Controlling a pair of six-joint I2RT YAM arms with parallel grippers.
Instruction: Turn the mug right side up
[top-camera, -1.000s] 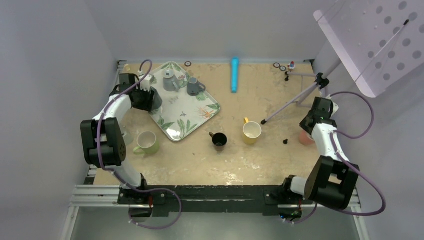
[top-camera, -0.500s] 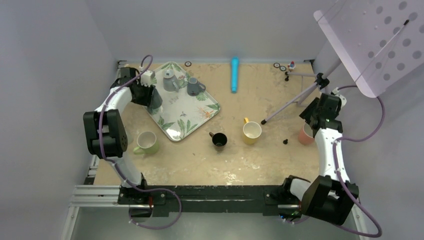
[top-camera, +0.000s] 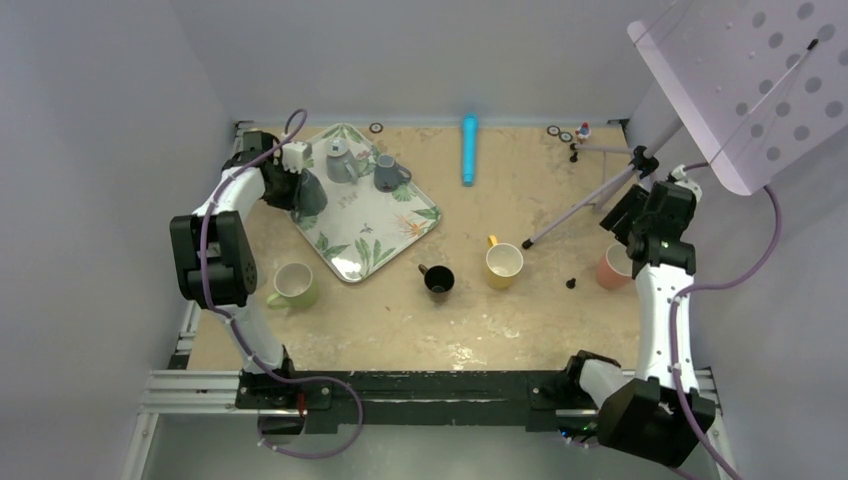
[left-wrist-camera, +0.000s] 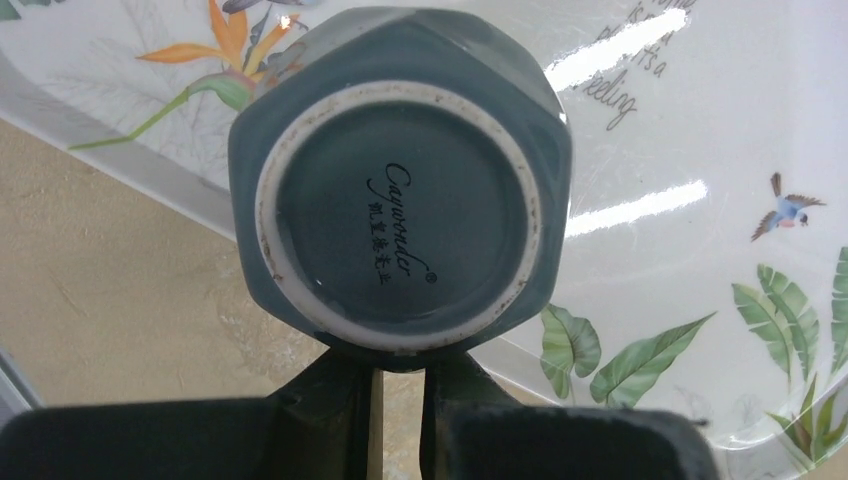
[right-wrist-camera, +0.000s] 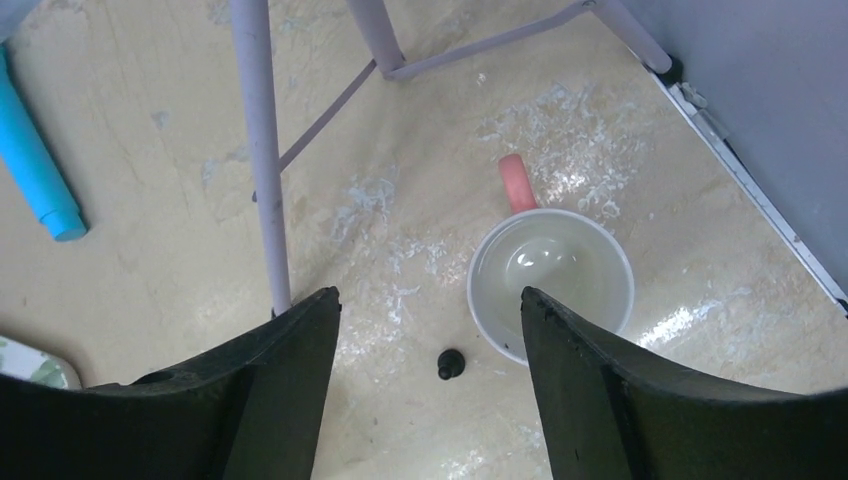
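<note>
A dark grey-blue mug (left-wrist-camera: 400, 180) stands upside down on the left edge of the floral tray (left-wrist-camera: 680, 150), its base ring and maker's mark facing the left wrist camera. My left gripper (left-wrist-camera: 398, 372) is shut at the mug's near side, on its handle, which the fingers mostly hide. From above, the mug (top-camera: 309, 194) and left gripper (top-camera: 296, 186) sit at the tray's left edge. My right gripper (right-wrist-camera: 428, 300) is open and empty above the table, beside an upright pink mug (right-wrist-camera: 550, 280).
On the tray (top-camera: 400, 225) stand an upside-down grey mug (top-camera: 340, 160) and another grey mug (top-camera: 388, 173). A green mug (top-camera: 293, 285), a dark mug (top-camera: 438, 280), a yellow mug (top-camera: 503, 265), a blue tube (top-camera: 468, 148), tripod legs (top-camera: 600, 195) and a small black knob (right-wrist-camera: 450, 364) share the table.
My left gripper has closed on the grey-blue mug at the tray's edge. My right gripper has opened and lifted up and back from the pink mug.
</note>
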